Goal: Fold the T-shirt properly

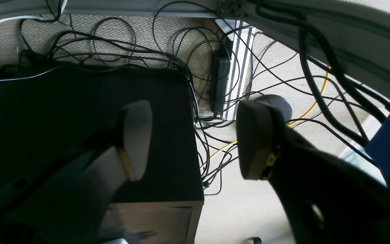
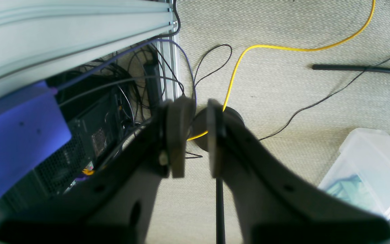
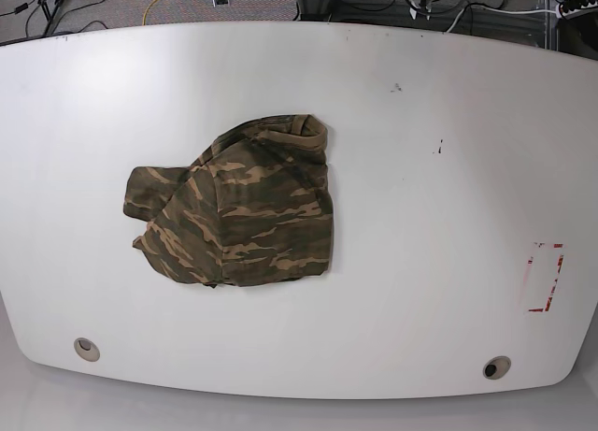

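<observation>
With the left pincer (image 1: pixel 195 140) agape and the right pincer (image 2: pixel 195 137) nearly closed, both empty, flatten the crumpled T-shirt (image 3: pixel 238 207) at centre-left of the bench (image 3: pixel 448 169) first.

The T-shirt (image 3: pixel 239 209) has a camouflage print of dark olive green, brown and tan patches. The desk (image 3: pixel 420 188) under it is plain white, with a red rectangular marking (image 3: pixel 545 278) well to the T-shirt's right. Past the desk's edge the floor (image 2: pixel 300 88) is pale beige woven carpet, crossed by a yellow cable (image 2: pixel 283 48) and black cables (image 1: pixel 120 51).
</observation>
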